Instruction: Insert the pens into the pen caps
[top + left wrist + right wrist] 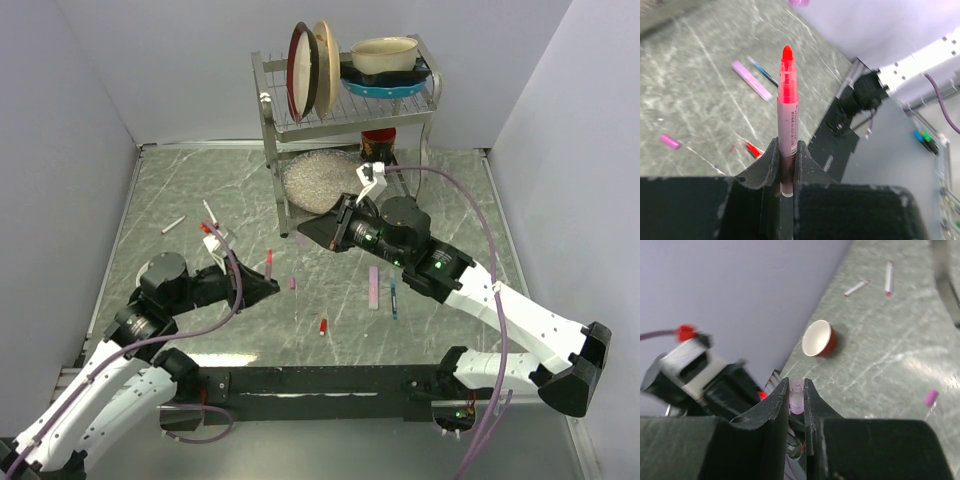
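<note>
Closest to the left wrist lens, the left gripper (788,152) is clamped on the lower barrel of a red-tipped pen (787,95). The grip sits at the tail end, I judge so that the whole writing end projects clear of the fingers and can enter a cap without the jaws getting in the way.

From above, one white pen (173,224) and a second white pen (210,213) lie off to the left on the table (200,170), out of play for now. Right of the held pen, a magenta cap (293,282) and a red cap (323,325) lie loose between the arms.

Next comes the right gripper (796,390), pinched around a pale pink cap (796,399) that peeks out between its fingertips. Holding it that far forward probably leaves its mouth exposed, though I cannot tell which end faces out. The pen's tip stands near this cap but apart from it, not yet lined up.

Farthest right, a pale pink pen (373,287) and a dark blue pen (394,298) lie side by side.
</note>
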Robot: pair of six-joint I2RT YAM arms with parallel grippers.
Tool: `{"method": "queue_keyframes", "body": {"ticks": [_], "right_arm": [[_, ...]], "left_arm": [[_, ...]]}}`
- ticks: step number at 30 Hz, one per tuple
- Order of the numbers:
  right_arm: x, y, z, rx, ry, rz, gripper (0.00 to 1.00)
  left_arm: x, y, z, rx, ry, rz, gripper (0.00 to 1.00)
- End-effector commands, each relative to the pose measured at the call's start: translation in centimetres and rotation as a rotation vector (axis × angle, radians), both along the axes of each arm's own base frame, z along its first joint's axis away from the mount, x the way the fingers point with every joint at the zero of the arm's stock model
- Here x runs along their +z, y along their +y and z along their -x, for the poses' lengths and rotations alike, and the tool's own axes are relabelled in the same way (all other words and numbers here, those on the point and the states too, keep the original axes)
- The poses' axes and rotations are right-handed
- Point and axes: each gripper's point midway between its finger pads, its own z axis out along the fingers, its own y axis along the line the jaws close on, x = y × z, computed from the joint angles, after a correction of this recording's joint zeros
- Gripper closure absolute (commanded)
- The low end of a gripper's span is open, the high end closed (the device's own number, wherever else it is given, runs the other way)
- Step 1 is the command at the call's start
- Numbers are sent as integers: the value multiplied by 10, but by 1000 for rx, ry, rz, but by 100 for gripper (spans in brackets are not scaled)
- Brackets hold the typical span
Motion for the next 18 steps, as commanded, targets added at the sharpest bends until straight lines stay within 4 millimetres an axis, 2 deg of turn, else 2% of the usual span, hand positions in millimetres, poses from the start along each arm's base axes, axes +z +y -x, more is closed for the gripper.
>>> {"method": "queue_keyframes", "body": {"ticks": [1,6,13,18], "right_arm": [[53,15,22,172,-247,-66,100],[61,22,36,242,-318,-67,100],[52,32,35,256,-302,-57,100],[55,35,34,253,-298,-64,100]], "left_arm": [[10,-11,14,-135,-50,37,99],[7,-14,17,-166,-32,34,99],[6,-15,17,-173,-31,34,99],[6,-15,18,-176,-30,34,99]]}}
